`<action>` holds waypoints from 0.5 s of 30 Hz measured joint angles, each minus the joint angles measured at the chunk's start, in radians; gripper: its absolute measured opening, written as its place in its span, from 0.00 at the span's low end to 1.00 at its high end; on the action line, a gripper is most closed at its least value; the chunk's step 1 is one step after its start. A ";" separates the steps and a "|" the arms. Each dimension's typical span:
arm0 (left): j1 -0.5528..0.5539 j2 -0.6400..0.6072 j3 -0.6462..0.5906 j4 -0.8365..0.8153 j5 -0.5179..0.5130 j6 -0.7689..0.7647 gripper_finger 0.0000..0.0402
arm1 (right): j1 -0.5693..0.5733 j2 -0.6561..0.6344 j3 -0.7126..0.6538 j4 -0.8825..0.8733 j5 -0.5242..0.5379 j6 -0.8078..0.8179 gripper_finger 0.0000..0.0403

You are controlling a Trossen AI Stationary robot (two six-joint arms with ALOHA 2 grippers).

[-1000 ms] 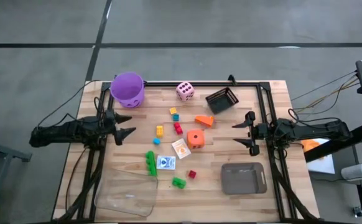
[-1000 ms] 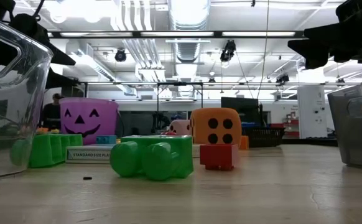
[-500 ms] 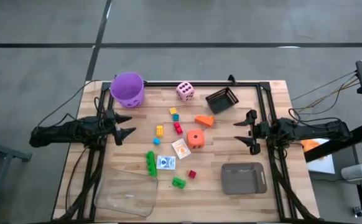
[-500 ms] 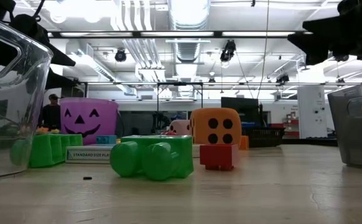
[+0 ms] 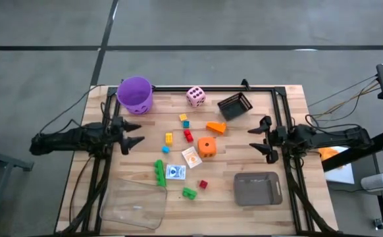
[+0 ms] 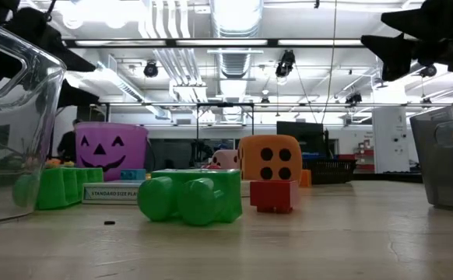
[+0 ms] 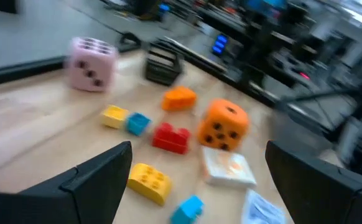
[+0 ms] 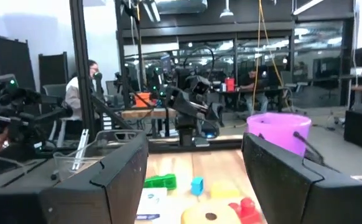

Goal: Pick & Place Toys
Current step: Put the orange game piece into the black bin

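purple bucket (image 5: 135, 93) with jack-o'-lantern face; pink black-dotted die (image 5: 195, 96); orange black-dotted die (image 5: 206, 146); grey tray (image 5: 258, 188)

We look straight down on the tabletop (image 5: 290, 105); level from its surface; both wrist views face inward, sharing the orange die (image 5: 206, 146).

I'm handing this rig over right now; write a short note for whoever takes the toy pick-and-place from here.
Left gripper: open, empty, at the table's left edge.
Right gripper: open, empty, at the right edge.
Toys: all loose mid-table, including pink die, orange die, green bricks, two card packs.
Done: nothing is in the grey tray or purple bucket.
Left: every toy.
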 joint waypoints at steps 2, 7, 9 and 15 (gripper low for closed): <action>0.000 0.037 0.000 0.047 0.056 0.037 0.92 | 0.000 0.022 0.000 0.000 0.055 0.000 0.64; 0.000 0.157 0.000 0.135 0.071 0.120 0.92 | -0.011 0.126 0.057 -0.075 0.184 0.009 0.64; 0.001 0.214 0.000 0.158 0.065 0.158 0.92 | -0.020 0.184 0.115 -0.164 0.185 0.024 0.64; 0.001 0.358 0.002 0.231 0.000 0.250 0.92 | -0.043 0.424 0.333 -0.427 0.191 0.028 0.64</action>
